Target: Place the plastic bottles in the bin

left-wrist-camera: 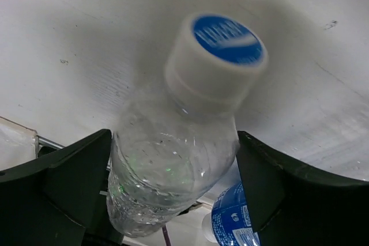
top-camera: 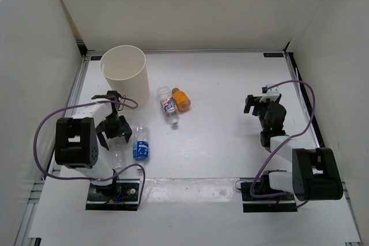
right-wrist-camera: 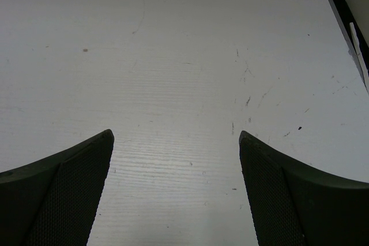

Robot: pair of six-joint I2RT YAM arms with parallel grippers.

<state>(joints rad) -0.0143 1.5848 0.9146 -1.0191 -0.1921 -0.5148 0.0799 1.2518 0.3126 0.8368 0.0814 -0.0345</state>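
Pincer status: left pincer (left-wrist-camera: 174,137) wide open, straddling the clear bottle (left-wrist-camera: 167,182) by the left edge of the tabletop (top-camera: 230,142), toward its near corner; nothing clamped yet. Right pincer (right-wrist-camera: 176,136) also spread, empty. Bottle looks empty, so likely light, thin-walled and slick; it may dent or roll. I would grip mid-body, below the white cap (left-wrist-camera: 216,61), gently. Bin (top-camera: 124,84) stands toward the far-left corner.

Bin (top-camera: 124,79) back-left; orange bottle (top-camera: 181,99) beside pink-label bottle (top-camera: 168,106); blue-label bottle (top-camera: 140,147) front-left.

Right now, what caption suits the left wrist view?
Clear bottle with blue-topped cap between the open left fingers.
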